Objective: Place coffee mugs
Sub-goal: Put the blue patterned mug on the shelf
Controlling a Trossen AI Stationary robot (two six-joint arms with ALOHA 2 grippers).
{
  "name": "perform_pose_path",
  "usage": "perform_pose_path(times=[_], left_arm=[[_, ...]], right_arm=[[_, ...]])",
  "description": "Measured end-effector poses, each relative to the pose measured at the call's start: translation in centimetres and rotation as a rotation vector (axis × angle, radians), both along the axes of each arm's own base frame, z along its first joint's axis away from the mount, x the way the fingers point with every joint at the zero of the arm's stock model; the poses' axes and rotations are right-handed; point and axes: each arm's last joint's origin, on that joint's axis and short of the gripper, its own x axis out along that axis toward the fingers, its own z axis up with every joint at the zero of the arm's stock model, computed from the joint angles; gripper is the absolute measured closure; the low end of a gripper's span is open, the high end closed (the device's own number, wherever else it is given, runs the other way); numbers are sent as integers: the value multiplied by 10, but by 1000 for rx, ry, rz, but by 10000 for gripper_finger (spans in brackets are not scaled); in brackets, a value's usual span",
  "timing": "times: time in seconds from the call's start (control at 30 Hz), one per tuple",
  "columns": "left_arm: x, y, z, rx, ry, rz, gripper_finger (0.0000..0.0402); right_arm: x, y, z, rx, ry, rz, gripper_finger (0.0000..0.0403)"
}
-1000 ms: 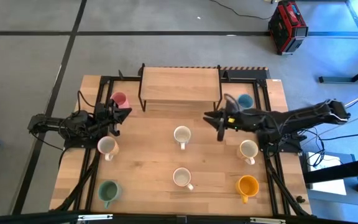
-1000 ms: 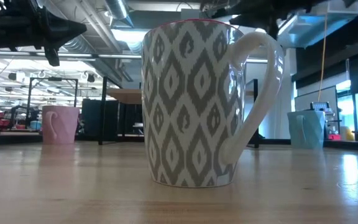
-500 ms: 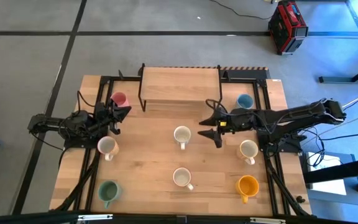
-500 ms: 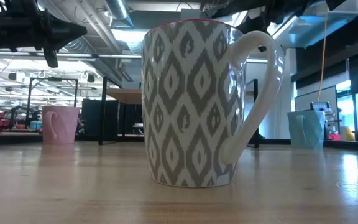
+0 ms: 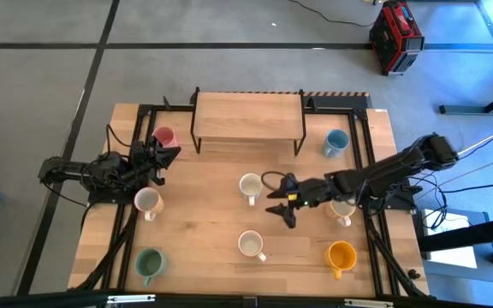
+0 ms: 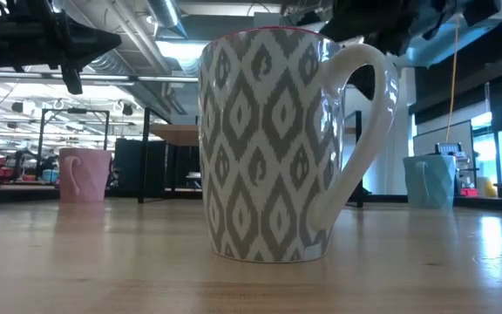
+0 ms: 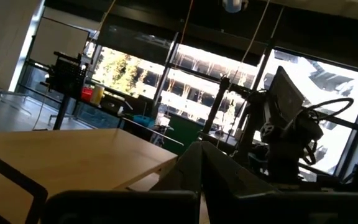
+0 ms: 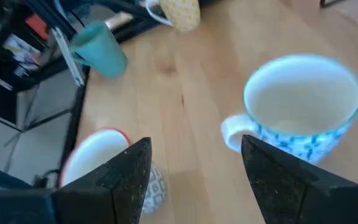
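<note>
On a pale wooden table with a low wooden shelf at its far edge, small handled ceramic mugs stood scattered. The right gripper, its two dark fingers spread apart and holding nothing, hovered near the table's middle, just beside a white mug with a blue-patterned outside that stood upright. That mug lay on the gripper's shelf-ward side, toward the left arm, its handle pointing away from the shelf; in the right wrist view it sat ahead of the open fingers, not yet between them. A cream mug with a grey diamond pattern stood nearer the front edge. The left gripper waited between a pink mug and a cream mug; its fingers were shut.
</note>
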Motion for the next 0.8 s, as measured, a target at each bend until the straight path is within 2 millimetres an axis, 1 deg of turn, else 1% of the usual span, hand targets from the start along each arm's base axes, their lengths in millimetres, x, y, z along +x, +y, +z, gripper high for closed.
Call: perform_pose_path(times=[0.13,0.3,0.43,0.5,0.7,0.8], left_arm=[[0,0,0,0,0,0,401],[0,0,-1,1,10,0,401],[0,0,-1,1,13,1,401],[0,0,-1,1,13,1,401],[0,0,-1,1,16,1,401],[0,0,-1,-2,16,8,401]], right_arm=[[10,9,-18,-26,12,-18,162],[24,11,-45,-52,37,-51,162],[29,13,-62,-68,70,-58,162],[31,12,-69,-89,78,-83,162],[43,15,-80,-133,-19,-109,162],[45,15,-91,-137,-2,-114,162]])
